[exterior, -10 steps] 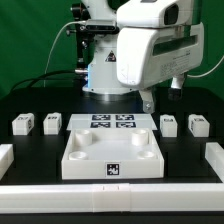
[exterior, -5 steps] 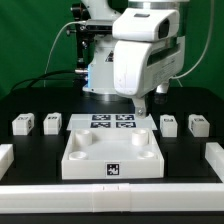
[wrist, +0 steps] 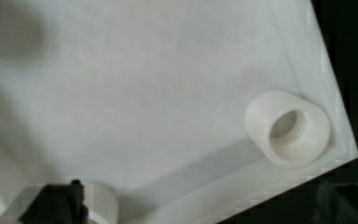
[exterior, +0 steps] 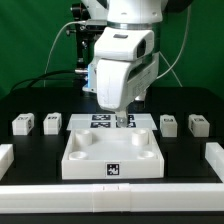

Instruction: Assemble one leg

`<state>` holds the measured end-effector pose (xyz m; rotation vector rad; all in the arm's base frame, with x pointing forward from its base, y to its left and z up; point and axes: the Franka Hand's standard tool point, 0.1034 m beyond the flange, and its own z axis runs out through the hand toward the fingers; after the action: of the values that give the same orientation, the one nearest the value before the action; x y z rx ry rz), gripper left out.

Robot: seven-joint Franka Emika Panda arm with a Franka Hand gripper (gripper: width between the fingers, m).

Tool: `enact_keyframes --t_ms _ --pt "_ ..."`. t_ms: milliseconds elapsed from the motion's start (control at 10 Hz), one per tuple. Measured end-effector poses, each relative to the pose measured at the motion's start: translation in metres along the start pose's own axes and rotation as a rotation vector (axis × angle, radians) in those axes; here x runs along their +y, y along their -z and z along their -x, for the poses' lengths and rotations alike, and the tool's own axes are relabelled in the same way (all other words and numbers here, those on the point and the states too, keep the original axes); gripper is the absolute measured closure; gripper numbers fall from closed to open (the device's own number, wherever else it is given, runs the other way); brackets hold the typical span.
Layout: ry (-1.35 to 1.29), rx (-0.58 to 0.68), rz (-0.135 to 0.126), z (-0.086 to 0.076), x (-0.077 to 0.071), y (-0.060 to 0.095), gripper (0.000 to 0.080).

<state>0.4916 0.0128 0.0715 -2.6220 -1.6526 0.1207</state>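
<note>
While the pincer [exterior: 121, 120] hangs low over the marker board [exterior: 100, 122], just behind the tray [exterior: 110, 162], we can't tell whether its fingers are spread or closed. In the exterior view we see one leg [exterior: 169, 125] at 3 o'clock of the pincer and a second leg [exterior: 198, 125] beyond it. A third leg [exterior: 52, 123] and a fourth leg [exterior: 22, 124] sit at 9 o'clock. All four lie free on the black tabletop [exterior: 20, 105]. A white rail [exterior: 110, 192] runs at 6 o'clock and a green backdrop [exterior: 30, 40] hangs behind. The wrist view shows us the tray floor and a round corner socket [wrist: 282, 128].
</note>
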Motion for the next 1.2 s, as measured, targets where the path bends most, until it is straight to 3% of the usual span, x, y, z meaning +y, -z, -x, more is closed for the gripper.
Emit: enact_keyframes --t_ms 400,900,1000,1200 --pt "0.155 -0.016 -0.005 0.007 -0.005 -0.003 0.0150" --pt "0.457 -0.049 -0.088 0.033 -0.037 -0.031 0.0150" --pt "0.446 -0.050 -0.099 0.040 -0.038 -0.036 0.0150" --pt "0.448 -0.048 -0.093 0.037 -0.037 -0.034 0.0150"
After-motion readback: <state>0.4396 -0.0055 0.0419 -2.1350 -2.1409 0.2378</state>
